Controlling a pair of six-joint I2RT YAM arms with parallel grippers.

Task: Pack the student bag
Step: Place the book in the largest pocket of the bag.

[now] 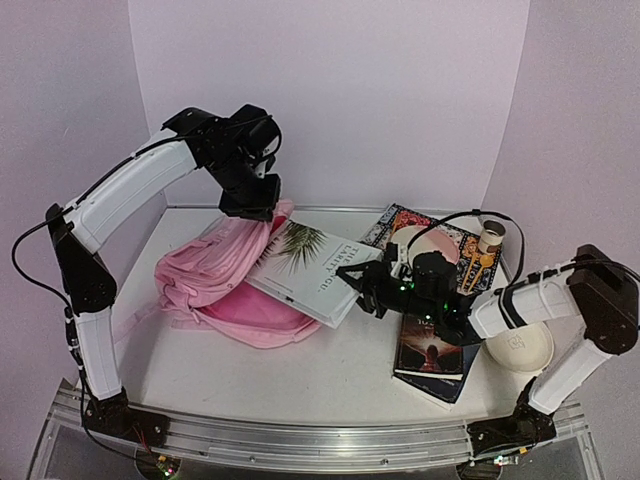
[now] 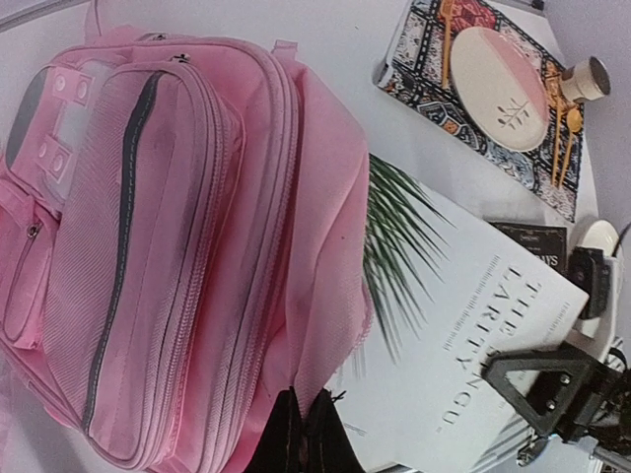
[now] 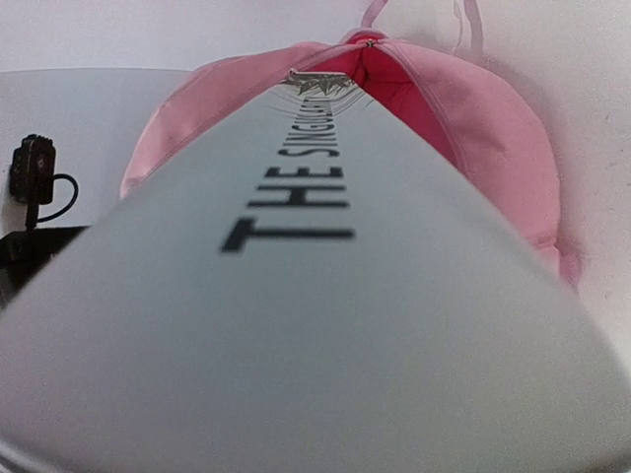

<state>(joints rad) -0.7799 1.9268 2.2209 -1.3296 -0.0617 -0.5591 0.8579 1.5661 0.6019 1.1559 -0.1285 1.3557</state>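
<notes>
hidden: fingers of the right gripper [image 1: 372, 292] don't show in its own wrist view. The large white glossy book [image 1: 310, 265] fills that frame.
blur: the cover text is soft up close, only "THE SING" reads. The left wrist view shows a green palm-leaf print on the cover.
cut off: the dark fingertips of the left gripper [image 1: 255, 205] are clipped by the bottom edge of the left wrist view.
student bag [image 1: 200, 270]: soft pale-pink woven-fabric backpack with grey zips and white patches. It lies slumped on the white table [image 1: 300, 385], left of centre, mouth facing right, darker pink lining visible.
left gripper state: closed, pinching the bag's upper rim fabric and holding it raised.
right gripper state: clamped on the book's near-right edge, book tilted.
book position: its far-left end is at the bag mouth, under the lifted flap. How deep it sits can't be told.
far right: a flat patterned multicolour book [image 1: 395, 220] carries a round pink-and-white plate [image 1: 435, 240], yellow utensils [image 1: 478, 270] and a small cylindrical cup [image 1: 491, 237].
near right: a dark-covered book [image 1: 430, 350], partly under the right arm, and just right of it a white bowl [image 1: 520, 348].
</notes>
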